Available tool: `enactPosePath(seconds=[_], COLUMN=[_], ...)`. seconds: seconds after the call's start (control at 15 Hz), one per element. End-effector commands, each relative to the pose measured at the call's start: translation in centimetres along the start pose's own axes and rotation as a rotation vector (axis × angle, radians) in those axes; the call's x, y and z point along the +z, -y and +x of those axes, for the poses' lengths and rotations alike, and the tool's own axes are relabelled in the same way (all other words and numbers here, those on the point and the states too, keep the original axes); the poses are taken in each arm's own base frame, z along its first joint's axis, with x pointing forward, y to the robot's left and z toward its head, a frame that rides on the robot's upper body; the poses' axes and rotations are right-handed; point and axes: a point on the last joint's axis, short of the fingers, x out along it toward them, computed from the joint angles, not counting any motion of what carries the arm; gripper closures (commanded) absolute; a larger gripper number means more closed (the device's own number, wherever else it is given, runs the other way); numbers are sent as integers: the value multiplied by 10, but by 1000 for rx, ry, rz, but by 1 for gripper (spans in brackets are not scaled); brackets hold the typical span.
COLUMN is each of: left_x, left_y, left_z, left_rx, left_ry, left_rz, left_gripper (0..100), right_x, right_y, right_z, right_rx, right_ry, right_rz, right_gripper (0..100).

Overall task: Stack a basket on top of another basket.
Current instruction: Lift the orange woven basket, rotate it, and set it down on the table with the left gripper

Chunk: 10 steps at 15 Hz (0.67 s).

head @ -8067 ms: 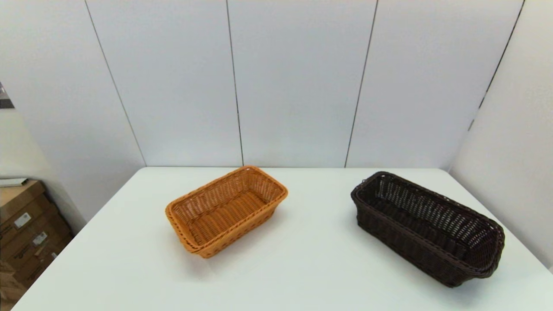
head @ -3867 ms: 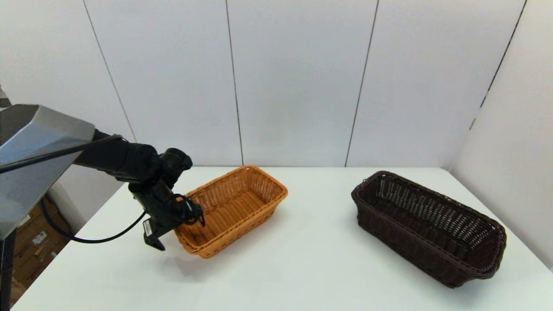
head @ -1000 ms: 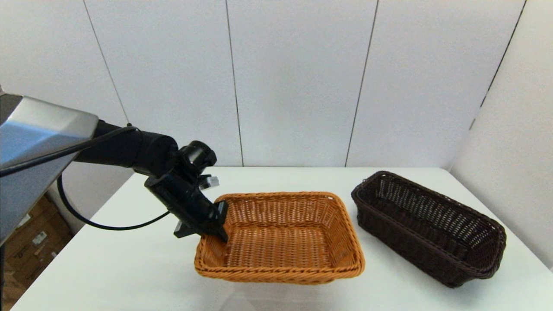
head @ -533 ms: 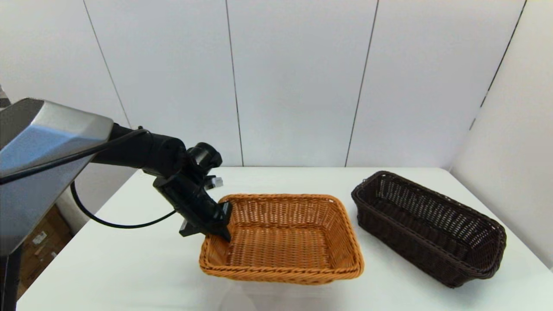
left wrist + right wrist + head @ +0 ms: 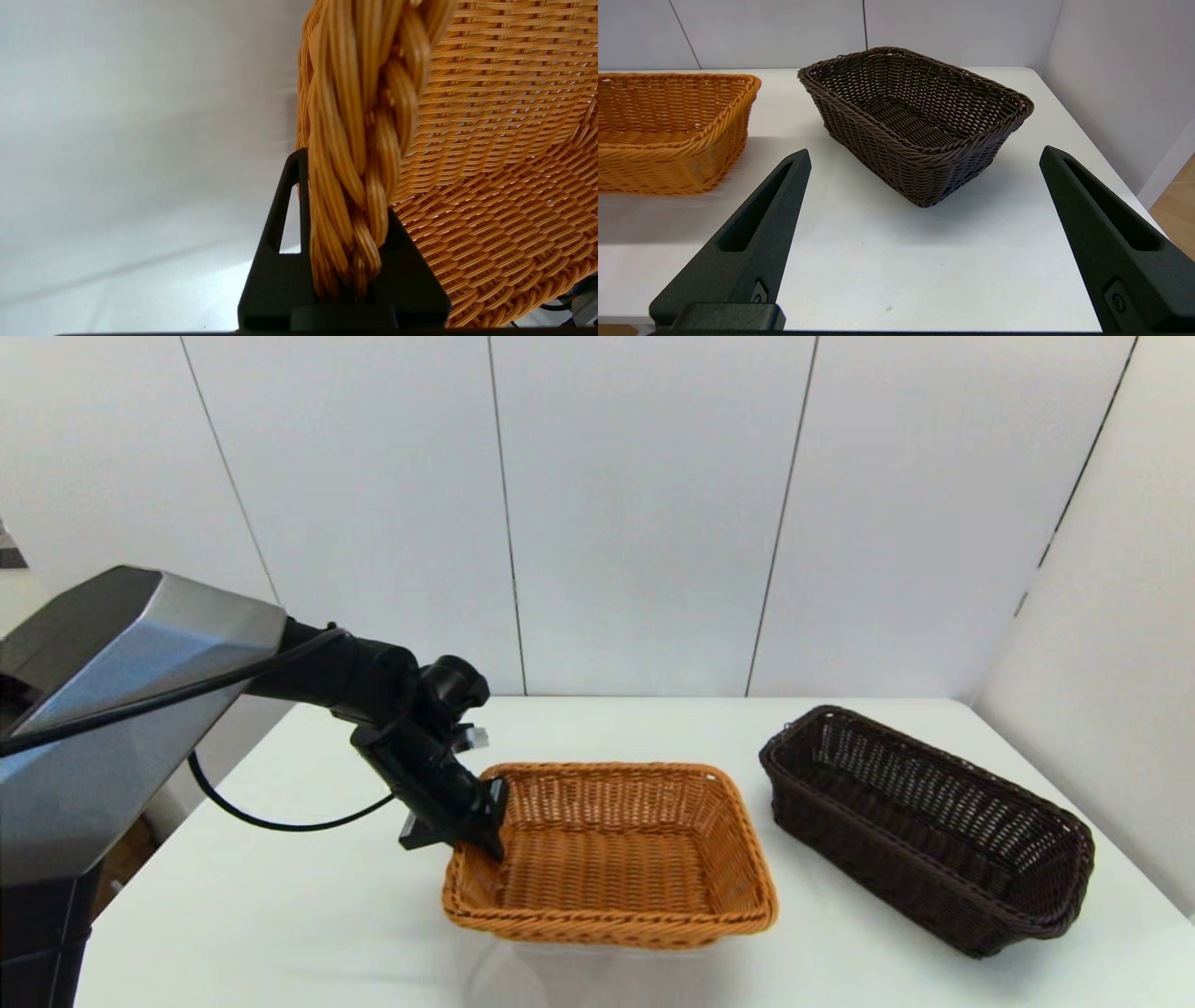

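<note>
The orange-tan basket (image 5: 607,859) is in the middle of the white table (image 5: 308,915), seemingly a little above it, with a shadow beneath. My left gripper (image 5: 467,835) is shut on its braided rim at the left short end; the wrist view shows the rim (image 5: 355,140) clamped between the gripper's (image 5: 345,196) black fingers. The dark brown basket (image 5: 924,826) rests on the table to the right, a narrow gap from the orange one. My right gripper (image 5: 924,156) is open and empty, raised above the table's near edge, facing the dark basket (image 5: 915,112) and the orange basket (image 5: 668,126).
White wall panels stand close behind the table, and another wall (image 5: 1111,644) runs along its right side. The left arm's silver link (image 5: 112,709) and cable reach in from the left. The table's right edge (image 5: 1101,154) runs near the dark basket.
The left gripper, shut on the orange basket's rim, has lowered it a little toward the table in the last second. Seconds ago it sat angled at the back left. The dark basket stayed put.
</note>
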Motion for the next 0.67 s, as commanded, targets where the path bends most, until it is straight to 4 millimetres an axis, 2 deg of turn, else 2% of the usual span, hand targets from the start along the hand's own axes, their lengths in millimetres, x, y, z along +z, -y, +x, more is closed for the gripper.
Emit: enactPosePath(seconds=[0.07,0.67], left_x=[3,7], left_y=[-2,0], left_z=[8,9], left_rx=[4,-1], left_ry=[-15,-7], left_rz=[-8,-5], left_gripper=[100,100], right_x=[0,0], right_y=[0,0], right_z=[0,0], right_rx=[0,0], right_ry=[0,-1], right_rz=[0,0], right_gripper=[0,0])
